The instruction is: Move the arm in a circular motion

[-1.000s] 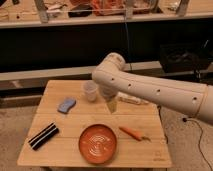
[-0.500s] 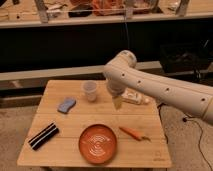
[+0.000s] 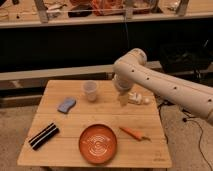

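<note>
Arm (image 3: pixel 165 87) has swung right; hand (image 3: pixel 122 98), grip state cannot be told, hangs low beside white object (image 3: pixel 136 97); circling risks knocking it.

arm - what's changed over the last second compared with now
The arm swung rightward in the view, and the gripper went with it, away from the cup to beside the small white object. Nothing was taken or let go. The cup, sponge, plate, carrot and black bar on the table stayed put.
</note>
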`<state>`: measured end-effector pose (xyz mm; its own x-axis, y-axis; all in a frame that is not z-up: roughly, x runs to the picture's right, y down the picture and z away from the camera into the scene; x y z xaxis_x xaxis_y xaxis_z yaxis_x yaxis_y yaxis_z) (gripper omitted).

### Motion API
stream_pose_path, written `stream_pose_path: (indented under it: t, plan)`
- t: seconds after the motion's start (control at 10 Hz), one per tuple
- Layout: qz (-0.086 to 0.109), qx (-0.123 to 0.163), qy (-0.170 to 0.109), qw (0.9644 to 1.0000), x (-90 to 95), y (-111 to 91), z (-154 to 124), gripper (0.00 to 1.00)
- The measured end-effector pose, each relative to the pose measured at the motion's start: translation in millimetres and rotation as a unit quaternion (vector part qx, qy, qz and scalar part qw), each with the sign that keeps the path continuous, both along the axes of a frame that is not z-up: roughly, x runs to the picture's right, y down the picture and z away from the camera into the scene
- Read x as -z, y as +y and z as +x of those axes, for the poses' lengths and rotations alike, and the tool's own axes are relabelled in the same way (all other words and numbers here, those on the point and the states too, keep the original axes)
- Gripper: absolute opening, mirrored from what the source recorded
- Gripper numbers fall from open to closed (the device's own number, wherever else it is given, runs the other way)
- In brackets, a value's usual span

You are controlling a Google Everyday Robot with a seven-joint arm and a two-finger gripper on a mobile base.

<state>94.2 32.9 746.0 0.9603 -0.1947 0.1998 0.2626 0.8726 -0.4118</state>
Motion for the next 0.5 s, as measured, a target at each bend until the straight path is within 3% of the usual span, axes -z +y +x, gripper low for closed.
stream_pose_path:
  t: [0.5]
  plan:
    - [-0.012,-0.041,0.018,0.9989,-5.2,-4.7,44.3,0.80]
